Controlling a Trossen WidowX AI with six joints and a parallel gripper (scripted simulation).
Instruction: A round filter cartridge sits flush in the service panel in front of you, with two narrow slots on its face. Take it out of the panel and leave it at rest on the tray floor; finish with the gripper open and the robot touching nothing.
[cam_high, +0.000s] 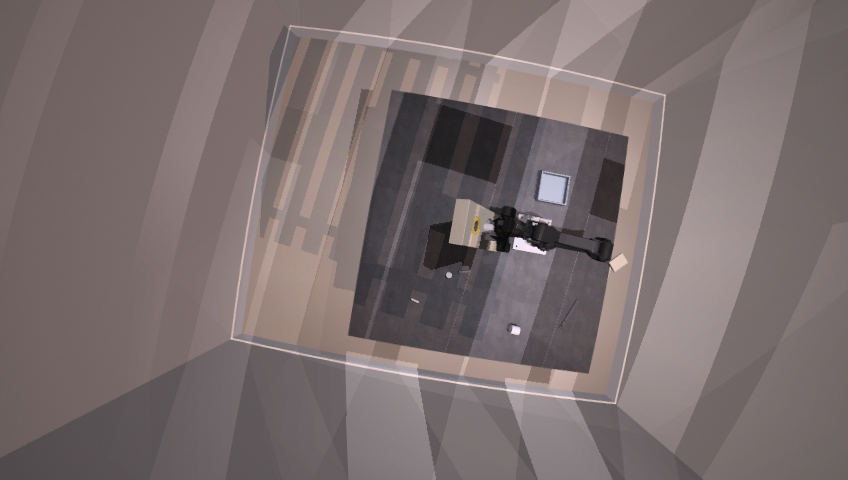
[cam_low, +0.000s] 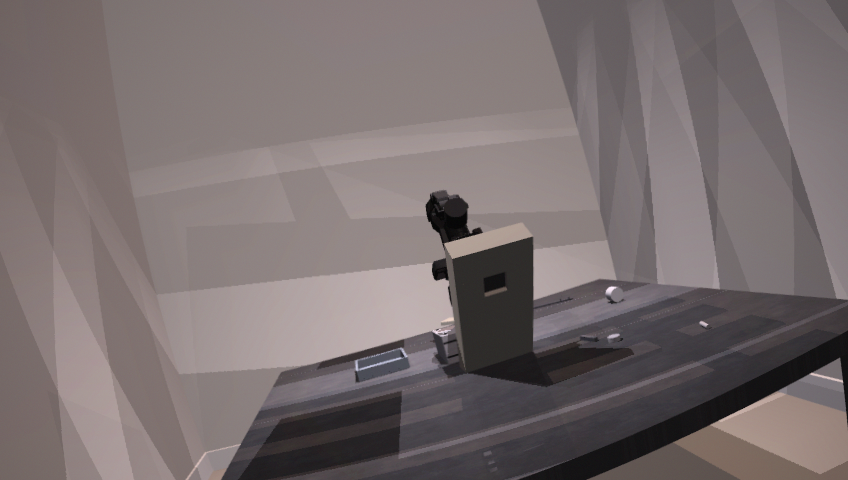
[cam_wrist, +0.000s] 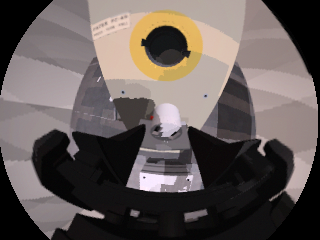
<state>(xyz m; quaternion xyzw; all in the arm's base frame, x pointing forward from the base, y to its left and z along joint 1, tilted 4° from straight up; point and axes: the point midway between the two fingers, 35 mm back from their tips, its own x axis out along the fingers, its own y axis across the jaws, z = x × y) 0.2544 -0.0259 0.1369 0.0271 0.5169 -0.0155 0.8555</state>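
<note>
The service panel (cam_high: 461, 228) (cam_low: 493, 321) (cam_wrist: 112, 60) stands upright. Its round opening (cam_wrist: 166, 42) inside the yellow ring (cam_wrist: 137, 47) is dark and empty. A white cylinder (cam_high: 487, 227) (cam_wrist: 166, 115), the cartridge by its look, is out of the panel, low in front of it, with dark slot marks on its near end. My gripper (cam_wrist: 167, 128) is open; the cylinder shows between and beyond the fingertips, with no clear grip. What the cylinder rests on is unclear. The pale blue tray (cam_high: 553, 187) (cam_low: 383, 369) holds nothing visible and stands away from the gripper.
A white box (cam_high: 529, 245) (cam_low: 442, 344) (cam_wrist: 165, 182) stands under the arm, near the panel. Another white cylinder (cam_high: 514, 329) (cam_low: 614, 294), a small white disc (cam_high: 448, 274) (cam_low: 613, 337) and a thin dark rod (cam_high: 568, 313) lie on the table.
</note>
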